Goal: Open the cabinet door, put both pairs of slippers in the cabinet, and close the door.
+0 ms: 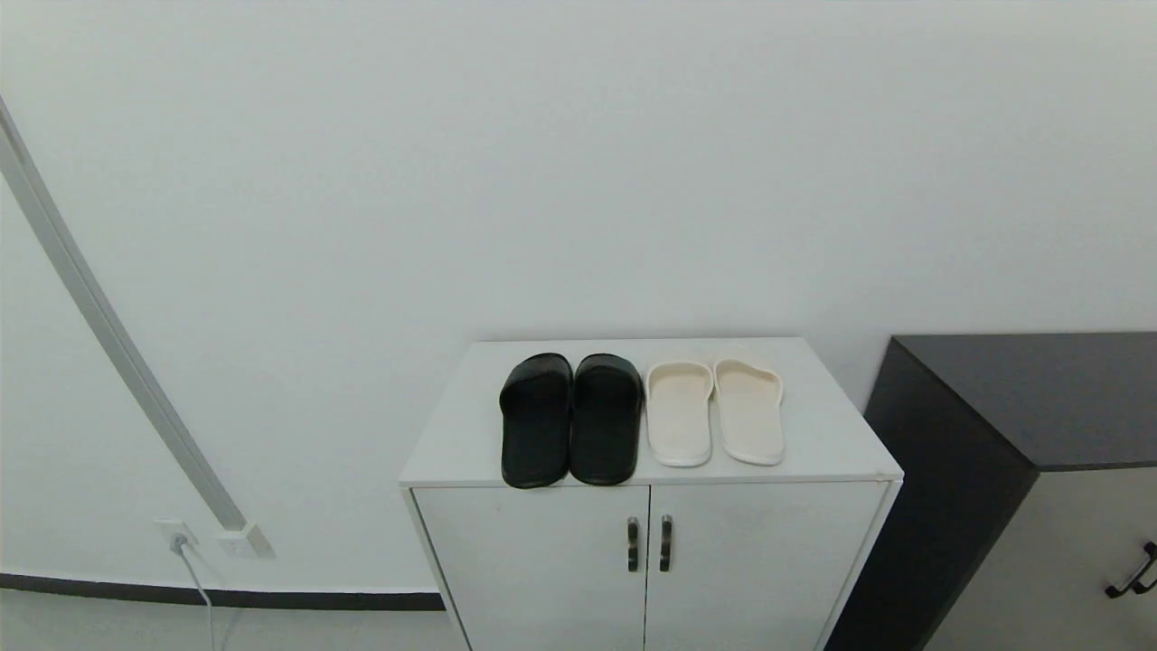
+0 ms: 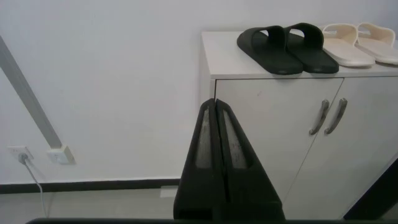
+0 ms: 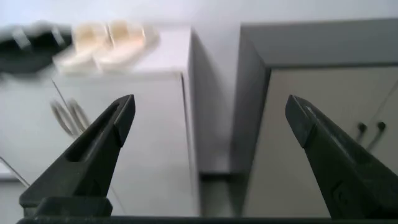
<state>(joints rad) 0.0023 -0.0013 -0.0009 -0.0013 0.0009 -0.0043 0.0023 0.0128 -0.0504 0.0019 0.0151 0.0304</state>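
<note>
the white cabinet (image 1: 832, 434) is standing against the wall with both doors (image 1: 533, 570) sitting shut and the two dark handles (image 1: 649, 543) hanging side by side at the middle seam, so by my reading the task is at its very first step: a door needs opening before anything can go inside.

the black slippers (image 1: 569, 420) are lying on the left half of the cabinet top, heels reaching its front edge. the cream slippers (image 1: 714, 411) are lying just beside them on the right half, set a little back from that edge. each pair is sitting close together and pointing toward the wall, probably laid out that way so each can be picked up as a pair.

the left pincer (image 2: 215, 107) is pressed together and holding nothing. it is hanging out in front of the cabinet's left front corner and below the cabinet top, so both pairs are lying above and beyond it.

the right pincer (image 3: 209, 102) is spread wide and empty. it is facing the cabinet's right side, where the dark cabinet (image 1: 994, 425) is standing next to it; the cream slippers are lying up on the cabinet top, well apart from its tips. being spread, it is looking the readier of the two for taking a handle.
</note>
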